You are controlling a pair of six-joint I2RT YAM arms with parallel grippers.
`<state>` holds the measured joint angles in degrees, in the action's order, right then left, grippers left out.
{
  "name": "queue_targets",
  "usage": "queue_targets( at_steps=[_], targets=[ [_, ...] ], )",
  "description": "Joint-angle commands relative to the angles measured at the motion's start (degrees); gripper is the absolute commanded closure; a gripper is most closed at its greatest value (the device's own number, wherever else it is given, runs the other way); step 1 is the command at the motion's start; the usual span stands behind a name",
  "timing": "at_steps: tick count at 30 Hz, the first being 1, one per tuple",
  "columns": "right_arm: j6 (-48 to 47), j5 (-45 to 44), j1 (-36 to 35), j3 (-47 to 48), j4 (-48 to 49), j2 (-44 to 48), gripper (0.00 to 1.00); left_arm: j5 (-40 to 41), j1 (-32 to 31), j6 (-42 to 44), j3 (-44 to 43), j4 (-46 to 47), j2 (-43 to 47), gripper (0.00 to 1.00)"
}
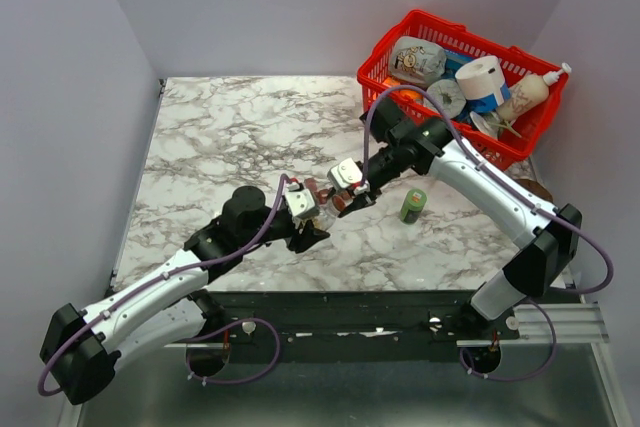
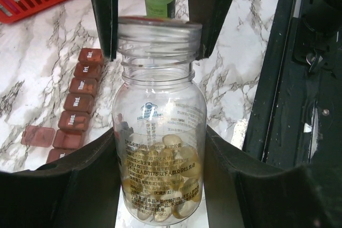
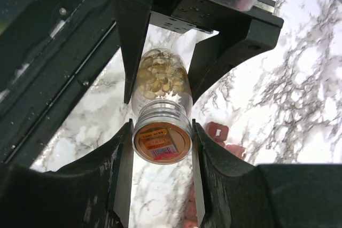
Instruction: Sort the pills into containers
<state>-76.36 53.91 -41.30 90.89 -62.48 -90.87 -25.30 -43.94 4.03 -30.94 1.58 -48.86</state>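
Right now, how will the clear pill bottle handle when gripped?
Probably rigid and slick: the clear bottle shows smooth glossy walls in the left gripper. Likely light and bottom-heavy, since pills fill about its lower half. Being round, it could roll if laid down.

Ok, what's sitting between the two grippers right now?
A clear pill bottle: the left gripper clamps its body and the right gripper its top end. Both wrist views show it.

Organiser strip point(image 2: 79, 97), near end behind left pincer point(image 2: 160, 148).
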Motion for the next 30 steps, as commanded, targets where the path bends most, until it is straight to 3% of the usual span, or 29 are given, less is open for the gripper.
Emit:
queue_targets(
  at_steps=[1, 5, 11, 14, 19, 22, 30],
  targets=[
    [-11.71, -1.08, -0.1, 2.8, -3.0, -1.5, 0.58, -2.56, 0.0, 0.62, 0.18, -0.44, -0.01, 1.0],
    [-7.16, -2.93, 0.43, 2.88, 0.07, -0.45, 0.59, -2.39, 0.0, 0.62, 0.27, -0.88, 0.26, 1.0],
    [12.52, -5.92, 6.21, 2.37, 3.85, -0.72, 0.63, 1.12, 0.0, 2.2, 0.61, -5.8, 2.98, 1.0],
    [21.33, -8.29, 8.42, -6.4, 9.47, 2.53, 0.64, 2.61, 0.09, 3.7, 1.49, -7.03, 5.09, 1.0],
    [29.4, -21.11, 8.52, -26.86, 24.22, 5.35, 0.62, 5.7, 0.79, 8.44, -0.17, -12.12, 4.66, 1.0],
    [34.05, -28.05, 8.52, -31.29, 31.53, 2.02, 0.59, 7.1, 1.23, 10.64, -1.14, -13.62, 3.77, 1.0],
    [41.9, -37.47, 8.52, -30.33, 34.09, -6.69, 0.52, 5.7, 4.3, 3.54, 1.49, -1.96, 10.35, 1.0]
  ],
)
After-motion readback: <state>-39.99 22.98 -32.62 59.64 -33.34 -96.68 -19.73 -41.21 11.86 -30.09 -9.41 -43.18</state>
